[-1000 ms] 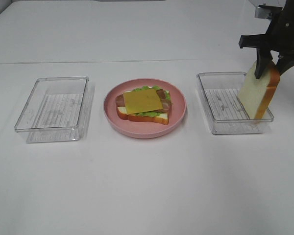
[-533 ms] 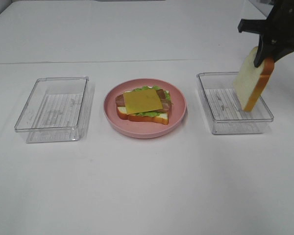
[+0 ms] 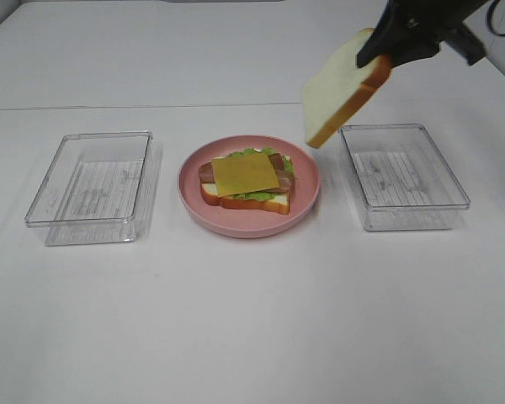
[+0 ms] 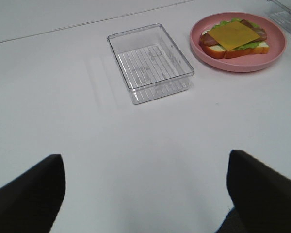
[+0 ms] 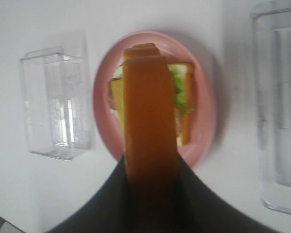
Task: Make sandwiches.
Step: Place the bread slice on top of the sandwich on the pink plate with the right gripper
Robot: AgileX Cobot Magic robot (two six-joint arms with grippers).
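Note:
On the pink plate [image 3: 244, 223] lies an open sandwich [image 3: 246, 178]: a bread slice, green lettuce, brown bacon and a yellow cheese slice on top. My right gripper [image 3: 385, 49] is shut on a second bread slice [image 3: 341, 84], which hangs tilted in the air between the plate and the right tray. The right wrist view shows that slice's orange-brown crust [image 5: 149, 126] edge-on between the jaws, above the sandwich [image 5: 184, 97]. My left gripper [image 4: 145, 194] is open and holds nothing, hovering high over bare table, well short of the sandwich [image 4: 234, 38].
A clear plastic tray [image 3: 84, 225] stands left of the plate and another [image 3: 408, 217] to its right; both hold nothing. The left wrist view has the left tray [image 4: 160, 90] and the plate [image 4: 242, 63] ahead of the gripper. White table surrounds them.
My right gripper has lifted the bread slice out of the right tray and carried it up and left, toward the plate. The slice tilted over. The left arm has not moved.

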